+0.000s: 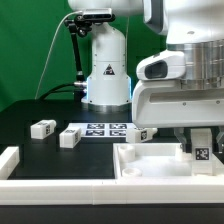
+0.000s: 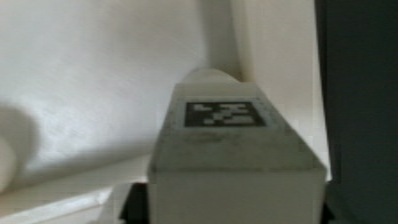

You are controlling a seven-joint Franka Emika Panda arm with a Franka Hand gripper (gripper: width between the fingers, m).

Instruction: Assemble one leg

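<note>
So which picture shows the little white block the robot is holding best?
The wrist view: the leg fills the picture and its marker tag shows clearly. The exterior view shows it only small, in the gripper, over the white panel.

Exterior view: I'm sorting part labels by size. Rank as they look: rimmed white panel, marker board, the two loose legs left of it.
1. rimmed white panel (nearest the camera).
2. marker board.
3. the two loose legs: alike, so unranked.
</note>
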